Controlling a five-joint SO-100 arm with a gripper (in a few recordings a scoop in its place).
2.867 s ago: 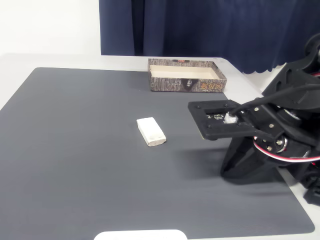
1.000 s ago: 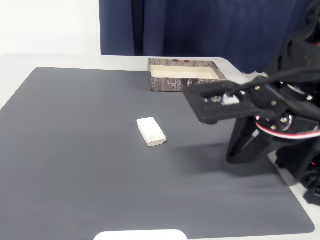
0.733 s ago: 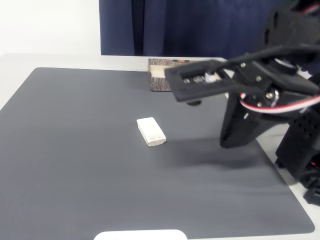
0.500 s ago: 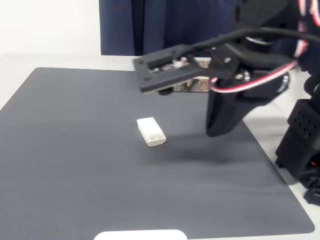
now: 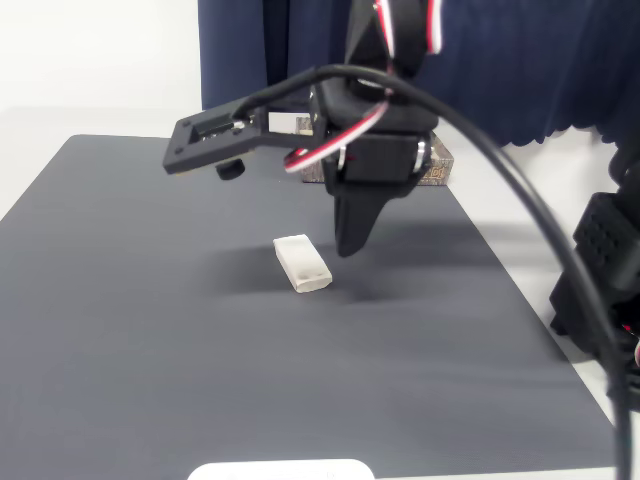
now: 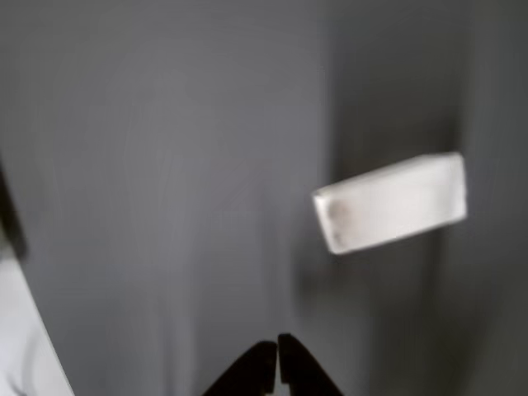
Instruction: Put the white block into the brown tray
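The approach step is in hand: the gripper, fingers together, hovers just beside the white block lying mid-mat, well short of the brown tray at the mat's far edge, so next it must open and descend.

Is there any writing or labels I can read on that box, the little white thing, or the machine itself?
Brown tray: pale printed marks on its outer wall, too small and blurred to read, and mostly hidden behind the arm.
White block: plain in both views, no writing.
Arm and claw: no readable label or number.
So no text here can be read.
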